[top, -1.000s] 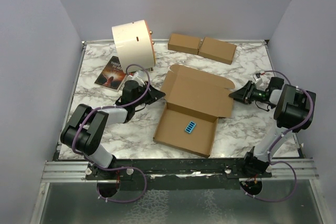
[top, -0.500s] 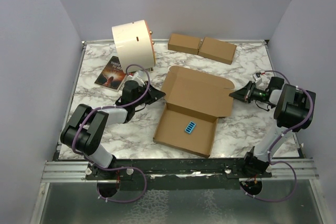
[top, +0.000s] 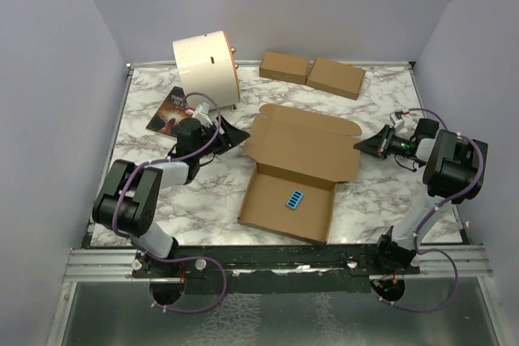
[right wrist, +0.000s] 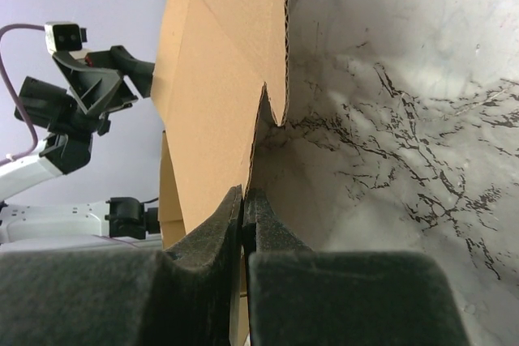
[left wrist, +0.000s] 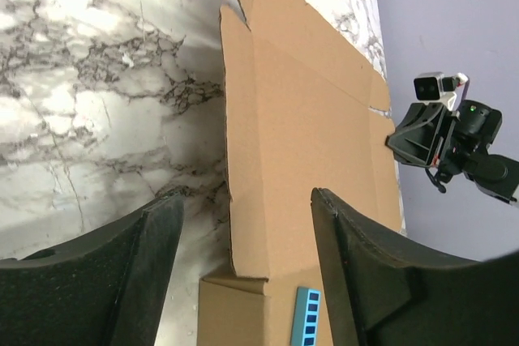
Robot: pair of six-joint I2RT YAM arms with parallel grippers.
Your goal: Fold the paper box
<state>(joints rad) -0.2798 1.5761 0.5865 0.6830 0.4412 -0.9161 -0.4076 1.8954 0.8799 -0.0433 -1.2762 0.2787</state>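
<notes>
Paper box [top: 302, 164] lies between both pincers, lid's long axis left-to-right. Right pincer [top: 361, 147] pinches its right tab (the nearer one); left pincer [top: 230, 132] hangs spread beside the left edge.

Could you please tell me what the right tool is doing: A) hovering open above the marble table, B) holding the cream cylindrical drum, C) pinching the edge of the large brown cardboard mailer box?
C: the right tool is shut on the edge of the large brown cardboard mailer box.
</notes>
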